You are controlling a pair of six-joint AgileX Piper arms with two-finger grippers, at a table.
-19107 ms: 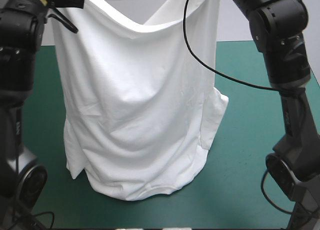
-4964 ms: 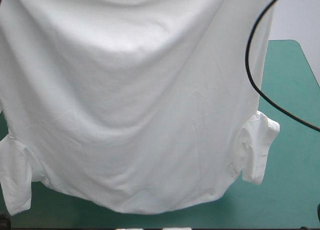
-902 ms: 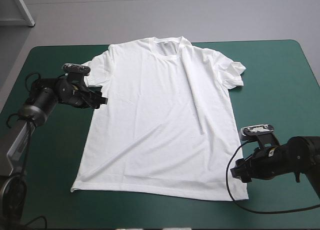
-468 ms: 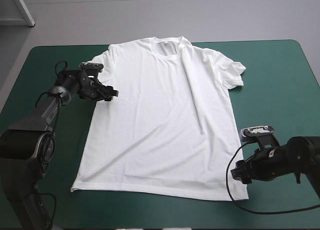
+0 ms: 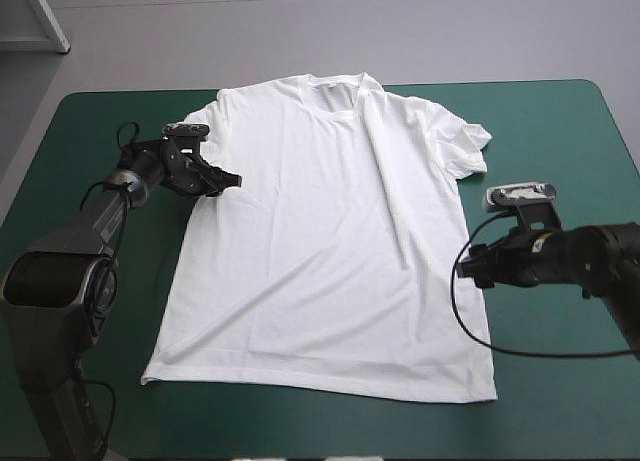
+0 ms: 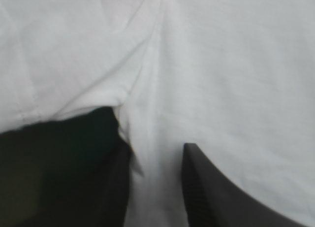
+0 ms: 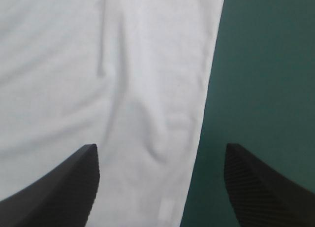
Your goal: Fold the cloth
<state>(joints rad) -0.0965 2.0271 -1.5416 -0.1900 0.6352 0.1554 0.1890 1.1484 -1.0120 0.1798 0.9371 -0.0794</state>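
Note:
The white T-shirt [image 5: 320,231] lies spread flat on the teal-green cover, collar toward the far edge, with a long crease running down its right half. My left gripper [image 5: 232,181] is at the shirt's left armpit. In the left wrist view its black fingers [image 6: 157,143] stand a narrow way apart, open, with a ridge of the T-shirt [image 6: 206,64] between them. My right gripper [image 5: 470,266] is raised over the shirt's right side edge, about halfway down. It is open [image 7: 162,153], and the T-shirt's edge [image 7: 147,89] runs below its fingers.
The right sleeve [image 5: 462,141] is bunched near the far right. Bare teal-green cover [image 5: 560,161] stretches to the right of the shirt and bare cover [image 5: 110,281] lies along its left side. The hem [image 5: 320,386] lies close to the table's near edge.
My left gripper moved in to the armpit and its fingers spread farther apart around the cloth. My right gripper slid from the hem corner up along the right side edge.

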